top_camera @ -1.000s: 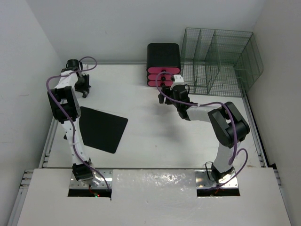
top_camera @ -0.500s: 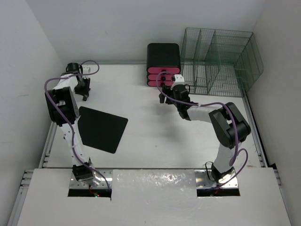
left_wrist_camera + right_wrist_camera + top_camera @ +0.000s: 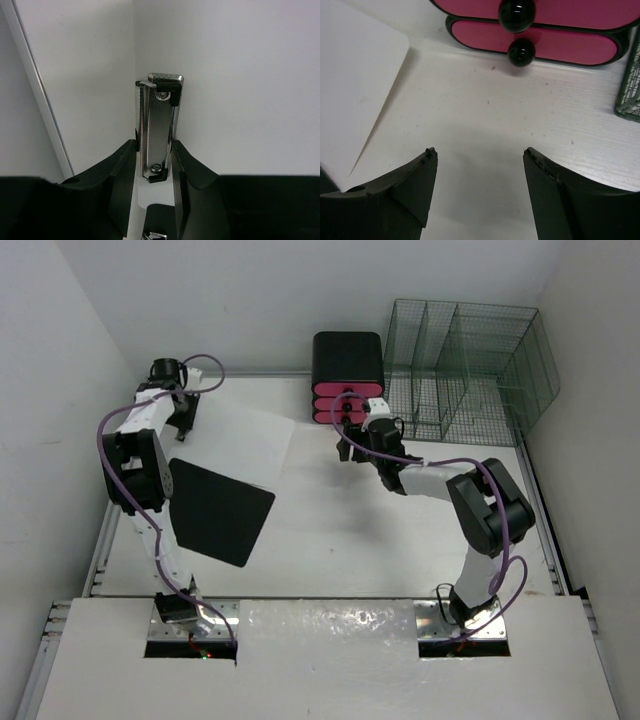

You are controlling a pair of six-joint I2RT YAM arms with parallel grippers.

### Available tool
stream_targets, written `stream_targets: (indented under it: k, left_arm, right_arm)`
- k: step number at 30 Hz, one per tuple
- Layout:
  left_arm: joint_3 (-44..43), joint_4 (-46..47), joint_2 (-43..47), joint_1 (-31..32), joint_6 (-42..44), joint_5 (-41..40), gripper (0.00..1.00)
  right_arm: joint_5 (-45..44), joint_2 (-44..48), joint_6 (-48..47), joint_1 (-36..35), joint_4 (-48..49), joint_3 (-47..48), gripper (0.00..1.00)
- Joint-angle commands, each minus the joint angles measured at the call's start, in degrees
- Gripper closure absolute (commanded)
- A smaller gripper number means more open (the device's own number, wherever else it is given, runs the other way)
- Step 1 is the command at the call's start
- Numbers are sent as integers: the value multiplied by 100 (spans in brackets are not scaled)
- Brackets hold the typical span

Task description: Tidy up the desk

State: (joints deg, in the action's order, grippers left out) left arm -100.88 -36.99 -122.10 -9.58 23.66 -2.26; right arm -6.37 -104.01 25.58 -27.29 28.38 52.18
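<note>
- The bench (image 3: 400, 540) lies under both my arms. It is a white flat rectangle with thin metal rails (image 3: 105, 530) along its sides. From near, its surface shows a fine grain with some small dark specks.
- My left claw (image 3: 155, 145) is at the far left corner of the bench. It is clamped on a metal clip (image 3: 159, 125), which stands between the two black fingers.
- The metal clip is long and narrow, silver, with a dotted texture, two rivets and a black corner piece at its top.
- The clip belongs to a white board (image 3: 240, 440). The board is thin and rectangular with rounded corners, and it reaches from my left claw toward the middle of the bench.
- A black clipboard (image 3: 220, 510) lies flat just near of the white board. It is matte and turned at an angle. I cannot tell if the two touch.
- My right claw (image 3: 479, 150) hangs over bare bench with its fingers apart and nothing between them.
- Just beyond my right claw stands a drawer unit (image 3: 348, 375). It has a black glossy case and pink rounded drawer fronts, each with a round black knob (image 3: 516, 10).
- A wire rack (image 3: 465, 370) stands just to the right of the drawer unit, at the far right corner. It is of thin green mesh, and partitions divide it into compartments.
</note>
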Motion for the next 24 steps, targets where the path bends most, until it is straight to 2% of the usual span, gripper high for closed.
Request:
stream_targets:
  k: [1,3,7,8,10,24]
  left_arm:
    - [-335,52,503,229,191,-380,100]
    - [-379,-10,538,342,262,-494,100]
    - [-459,-10,661,519,341,-591,100]
    - [-468,25,731,580,350,-600,100]
    - [-468,69,819,615,359,-582,100]
    - [-301,78,1557,747,525,-258,100]
  right_arm:
    - [513,267,-438,4,62,388,32]
    - [1004,206,-615,30,10,581,30]
    - [2164,-5,-923,83,-447,1624,30]
    - [2662,-127,-915,83,-535,1802,30]
    - [3026,-234,-819,83,-527,2171,31]
    - [3414,-1034,-45,31,-281,3245,33]
